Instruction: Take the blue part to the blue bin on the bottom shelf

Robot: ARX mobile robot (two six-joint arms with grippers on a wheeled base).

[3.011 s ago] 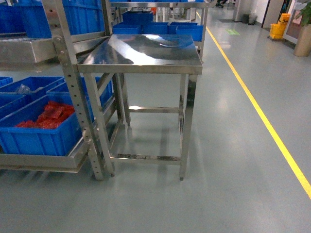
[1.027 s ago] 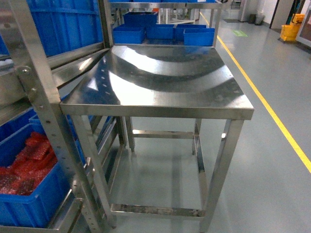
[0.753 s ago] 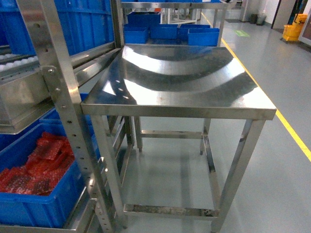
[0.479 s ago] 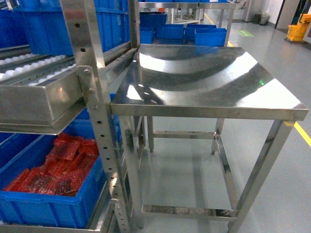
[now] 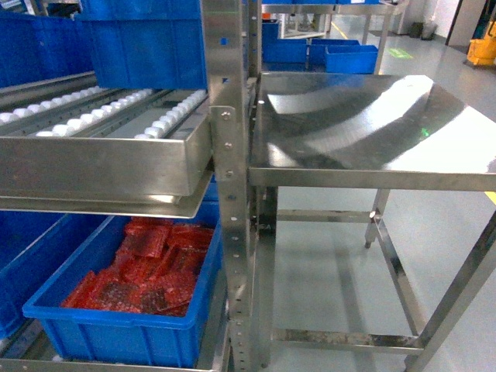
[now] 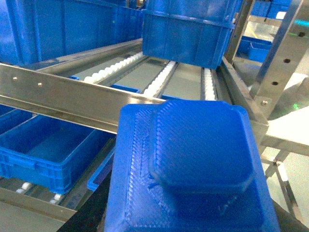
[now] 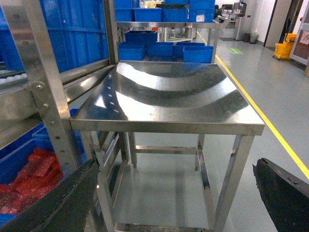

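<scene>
The blue part [image 6: 193,169] fills the lower half of the left wrist view, right in front of that camera — a flat, textured piece with a raised octagonal step on top. It appears to be carried by the left hand, but the fingers are hidden under it, so I cannot tell how firmly they pinch it. The right hand [image 7: 174,198] is spread wide and empty, its two dark fingers [image 7: 58,203] framing a bare steel worktop [image 7: 169,96].

The step in hand is, by my reading, carrying the part to the rack and lining up on the lowest level. Doing it well means getting the part low enough to pass under the front lip of the roller shelf [image 5: 101,159] above, then choosing the right container. In the left wrist view an empty blue bin [image 6: 43,145] sits on the bottom shelf [image 6: 34,198] down to the left; the bin of red bagged pieces [image 5: 139,271] in the head view looks like the wrong target. The part should go in flat and be released only once it is over the bin's opening.

The surroundings are a factory aisle — grey sealed floor [image 7: 280,96], a yellow line [image 7: 251,96], more blue bins stacked behind.
</scene>
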